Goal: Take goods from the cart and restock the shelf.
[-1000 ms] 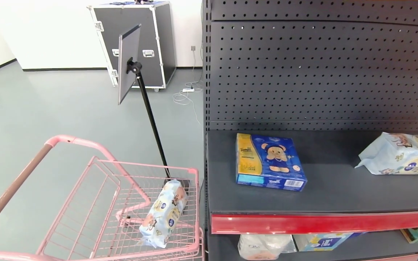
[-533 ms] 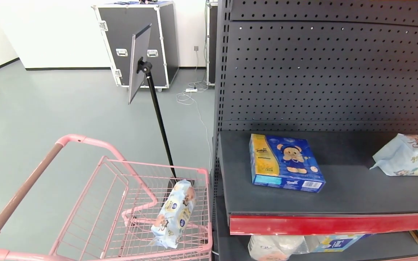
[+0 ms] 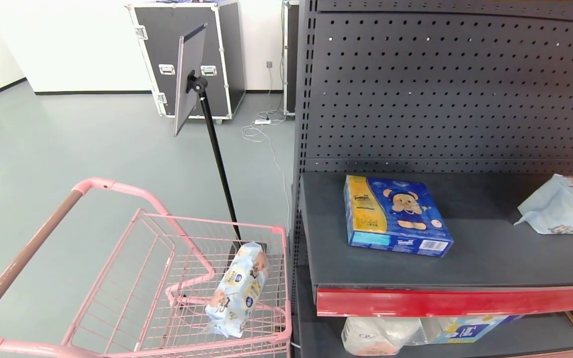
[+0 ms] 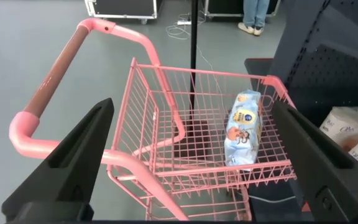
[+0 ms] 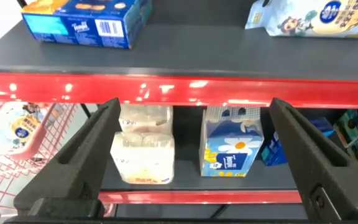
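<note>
A pink wire cart (image 3: 117, 191) stands left of the dark shelf (image 3: 490, 253). In the cart's far right corner a pale blue soft pack (image 3: 237, 288) leans on the wire wall. The shelf holds a blue and yellow box (image 3: 396, 215) lying flat and a second pale blue pack (image 3: 565, 205) at the far right. My left gripper (image 4: 192, 106) is open on the near side of the cart (image 4: 114, 31), with the pack (image 4: 243, 127) ahead of it and nothing between its fingers. In front of the shelf's red edge strip (image 5: 185, 87), my right gripper (image 5: 194, 102) is open and empty, below the box (image 5: 82, 22).
The lower shelf holds a white pack (image 5: 143, 152) and a blue and white box (image 5: 232, 149). A black stand with a tilted panel (image 3: 212, 139) rises just behind the cart. A black flight case (image 3: 187, 54) stands by the back wall. Grey floor lies open to the left.
The head camera has turned, so the cart and shelf sit further right in the picture than a second ago. The goods themselves have not moved.
</note>
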### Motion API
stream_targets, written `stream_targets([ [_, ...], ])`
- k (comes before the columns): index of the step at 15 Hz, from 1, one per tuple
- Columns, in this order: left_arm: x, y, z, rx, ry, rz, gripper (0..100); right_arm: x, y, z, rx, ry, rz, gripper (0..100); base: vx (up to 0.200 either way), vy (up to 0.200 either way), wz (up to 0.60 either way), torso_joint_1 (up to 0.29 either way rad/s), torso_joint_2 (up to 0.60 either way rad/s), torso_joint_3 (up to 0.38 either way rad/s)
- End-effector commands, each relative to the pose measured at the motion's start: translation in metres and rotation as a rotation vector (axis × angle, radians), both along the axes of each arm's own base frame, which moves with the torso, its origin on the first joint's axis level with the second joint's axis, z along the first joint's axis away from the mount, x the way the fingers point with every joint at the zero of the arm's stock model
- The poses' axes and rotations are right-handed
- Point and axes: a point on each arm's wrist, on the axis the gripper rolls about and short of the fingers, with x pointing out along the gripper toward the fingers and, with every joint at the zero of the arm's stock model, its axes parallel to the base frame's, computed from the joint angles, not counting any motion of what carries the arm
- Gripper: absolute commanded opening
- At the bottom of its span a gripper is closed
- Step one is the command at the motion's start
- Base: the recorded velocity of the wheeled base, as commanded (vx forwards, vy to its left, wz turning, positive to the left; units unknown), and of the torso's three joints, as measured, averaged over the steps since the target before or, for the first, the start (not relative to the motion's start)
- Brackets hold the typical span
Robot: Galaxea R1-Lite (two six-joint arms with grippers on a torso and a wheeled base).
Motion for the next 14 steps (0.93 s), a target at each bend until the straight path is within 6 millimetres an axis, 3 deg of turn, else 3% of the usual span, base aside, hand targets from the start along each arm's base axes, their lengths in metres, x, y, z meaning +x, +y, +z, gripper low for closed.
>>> stream_targets([
  [1, 0.0, 0.0, 0.0, 0.0, 0.0, 0.0, 100, 0.0, 0.0, 0.0, 0.0, 0.0, -0.001, 100, 0.0, 0.0, 0.0, -0.154, 0.36, 0.203],
  [14, 0.0004, 0.0, 0.0, 0.002, 0.007, -0.002, 100, 0.0, -0.0001, 0.0, -0.001, 0.0, -0.005, 100, 0.0, 0.0, 0.0, -0.143, 0.36, 0.22],
])
